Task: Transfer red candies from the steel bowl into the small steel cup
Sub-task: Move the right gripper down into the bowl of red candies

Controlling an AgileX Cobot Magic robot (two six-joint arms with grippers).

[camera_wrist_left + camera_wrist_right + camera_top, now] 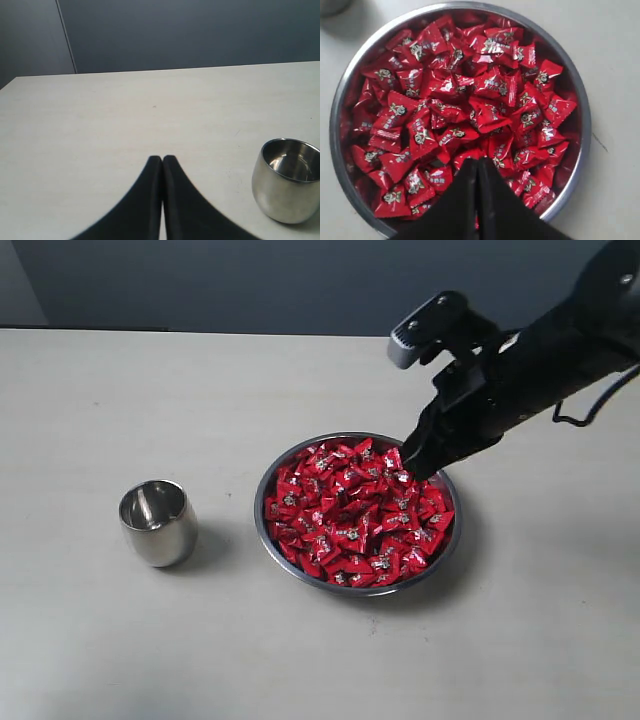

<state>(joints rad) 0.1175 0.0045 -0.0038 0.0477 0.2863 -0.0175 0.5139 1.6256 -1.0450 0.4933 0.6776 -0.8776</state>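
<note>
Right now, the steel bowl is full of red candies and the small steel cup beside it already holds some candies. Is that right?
Not quite. The small steel cup holds no candies: the exterior view looks into it and shows only bare steel. The steel bowl is indeed full of red candies.

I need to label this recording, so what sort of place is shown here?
Probably a robot test bench in a lab, not a kitchen: a pale table, a plain grey-blue wall, and a black robot arm over the steel bowl of red candies.
</note>
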